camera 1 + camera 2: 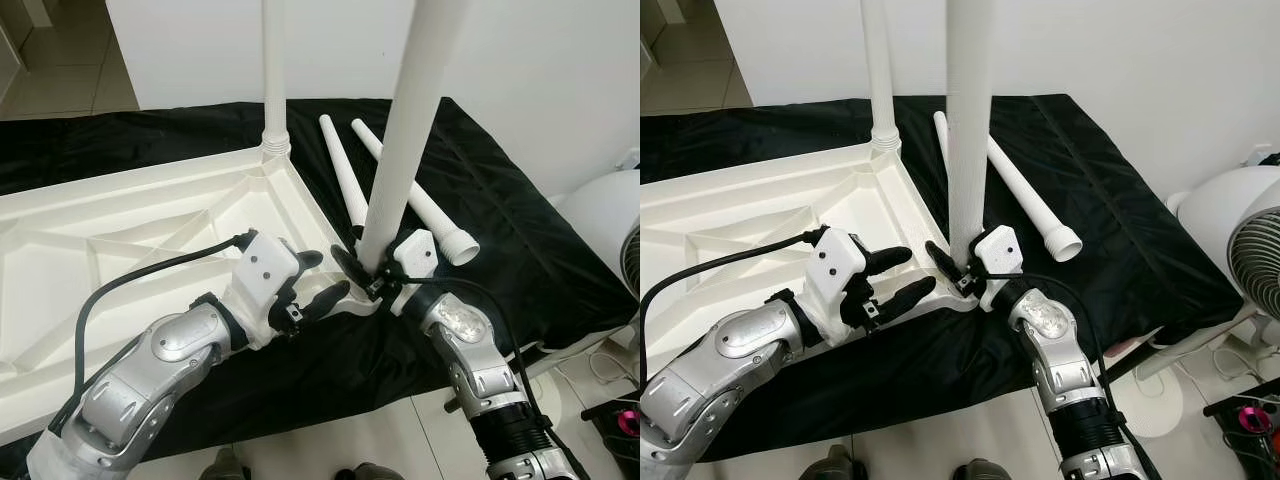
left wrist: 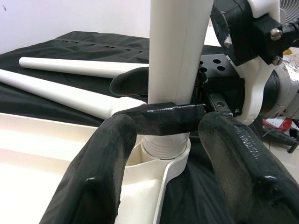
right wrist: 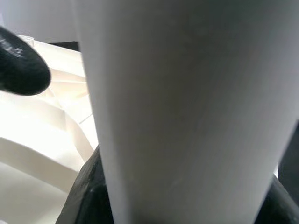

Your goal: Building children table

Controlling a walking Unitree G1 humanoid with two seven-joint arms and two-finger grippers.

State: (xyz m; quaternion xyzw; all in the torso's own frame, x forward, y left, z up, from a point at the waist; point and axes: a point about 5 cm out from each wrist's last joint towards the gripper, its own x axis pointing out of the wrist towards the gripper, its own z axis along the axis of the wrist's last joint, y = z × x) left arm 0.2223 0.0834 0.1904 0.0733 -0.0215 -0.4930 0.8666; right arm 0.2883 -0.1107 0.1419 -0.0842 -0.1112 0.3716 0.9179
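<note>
- Upside-down white plastic children's tabletop (image 1: 120,240) lay ribbed side up on a black cloth (image 1: 500,220) spread over the table
- One white tapered plastic leg (image 1: 275,70) stood upright in the tabletop's far corner socket
- A second white tapered leg (image 1: 968,120) stood upright at the near corner, its threaded base sitting in the socket (image 2: 164,151)
- The right tool (image 1: 958,268) was clamped on that near leg just above the socket, one black finger (image 2: 163,119) wrapped across its front
- The left tool (image 1: 895,278) hovered just beside the same corner, its two fingers apart and holding nothing
- Two more white legs (image 1: 415,195) lay side by side on the cloth behind the near leg
- A white fan (image 1: 1240,250) stood by the cloth's right edge
</note>
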